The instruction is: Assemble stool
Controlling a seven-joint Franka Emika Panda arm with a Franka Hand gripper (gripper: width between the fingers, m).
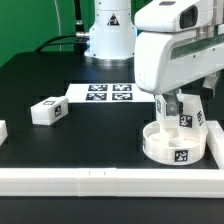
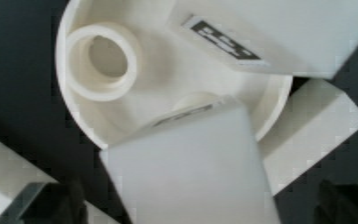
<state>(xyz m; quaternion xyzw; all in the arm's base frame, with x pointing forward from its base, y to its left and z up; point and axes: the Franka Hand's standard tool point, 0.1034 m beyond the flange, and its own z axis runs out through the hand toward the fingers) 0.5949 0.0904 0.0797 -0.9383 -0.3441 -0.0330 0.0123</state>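
Exterior view: the seat (image 1: 170, 145) sat on the counter (image 1: 100, 140), at least one upright leg (image 1: 185, 117) in it, the end effector (image 1: 182, 105) released, straddling that leg. A loose leg (image 1: 47, 111) lay well apart from the seat.

Wrist view: an empty socket (image 2: 101, 62) gaped in the seat, so fitting looked unfinished.

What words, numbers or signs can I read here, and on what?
No words or numbers can be read.
On the marker board: black-and-white square tags, patterns rather than letters.
On the seat, the loose leg, the standing leg: the same tags.
Dark mark on the robot's base: too blurred to read.
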